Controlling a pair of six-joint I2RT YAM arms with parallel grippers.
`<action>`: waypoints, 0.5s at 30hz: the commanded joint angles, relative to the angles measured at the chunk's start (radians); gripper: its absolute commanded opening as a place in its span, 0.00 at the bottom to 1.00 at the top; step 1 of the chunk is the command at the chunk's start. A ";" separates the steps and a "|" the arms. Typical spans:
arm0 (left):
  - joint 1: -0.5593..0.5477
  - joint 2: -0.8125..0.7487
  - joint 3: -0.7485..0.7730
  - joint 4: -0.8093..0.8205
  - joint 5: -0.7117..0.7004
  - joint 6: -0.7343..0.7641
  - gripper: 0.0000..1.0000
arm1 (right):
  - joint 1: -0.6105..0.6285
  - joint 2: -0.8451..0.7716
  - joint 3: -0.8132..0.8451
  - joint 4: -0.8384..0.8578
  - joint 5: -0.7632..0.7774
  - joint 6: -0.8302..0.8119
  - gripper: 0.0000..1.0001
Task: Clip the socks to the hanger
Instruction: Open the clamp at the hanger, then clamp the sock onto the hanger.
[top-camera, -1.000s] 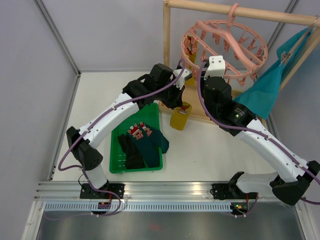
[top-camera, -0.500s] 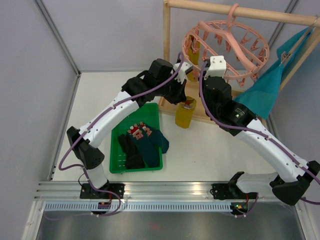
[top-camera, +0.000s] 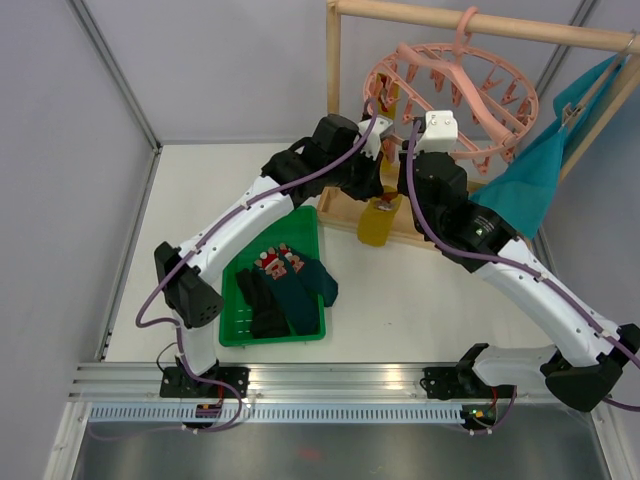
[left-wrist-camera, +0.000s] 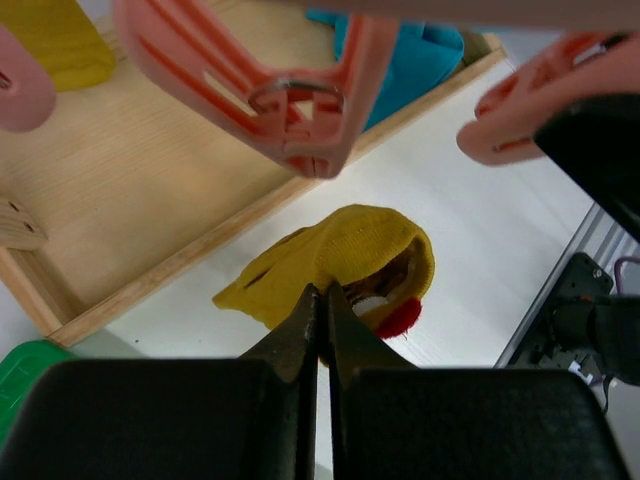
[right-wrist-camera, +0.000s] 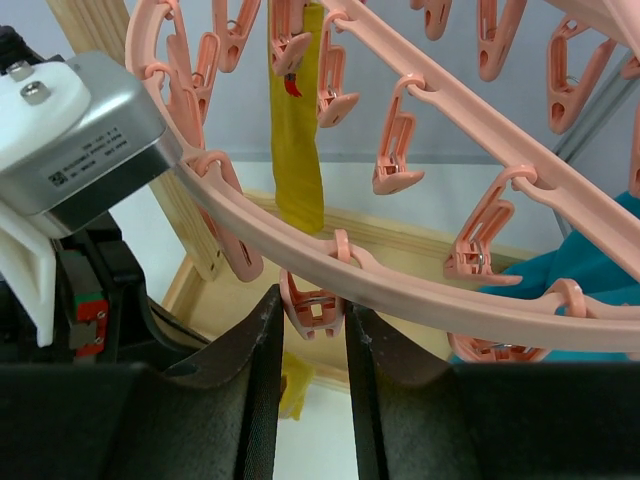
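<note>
Two arms, both up at the hanger (top-camera: 452, 98), one pink ring hung from the wooden rack (top-camera: 333, 110).

Left gripper (left-wrist-camera: 325, 296): fingers pressed together, pinching the cuff edge of the held yellow sock (left-wrist-camera: 335, 258). That sock dangles below the ring, over the rack's base board, clear of the table.

Right gripper (right-wrist-camera: 313, 296): one finger on each side of a single peg (right-wrist-camera: 311, 312) on the ring's lower rim. Both fingers touch it, squeezing it.

Yellow socks: 2. The other one, the clipped yellow sock (right-wrist-camera: 297, 150), hangs straight down from a peg at the far side of the ring.

One green tray (top-camera: 236, 318) sits on the table near the left arm, well apart from the hanger. It holds 2 teal socks patterned in red and white, and black socks (top-camera: 262, 302). The black ones are bunched, so cannot tell whether one or two.

One teal cloth (top-camera: 535, 175) hangs at the rack's right end.

Pegs on the ring overlap too much to count.
</note>
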 joint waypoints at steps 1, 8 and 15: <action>0.000 0.000 0.032 0.105 -0.032 -0.082 0.02 | -0.006 -0.028 0.046 0.001 -0.008 0.025 0.00; 0.000 0.007 0.016 0.180 -0.065 -0.170 0.02 | -0.004 -0.034 0.049 -0.016 -0.011 0.039 0.00; 0.000 0.007 -0.008 0.225 -0.075 -0.213 0.02 | -0.004 -0.031 0.053 -0.023 -0.011 0.039 0.00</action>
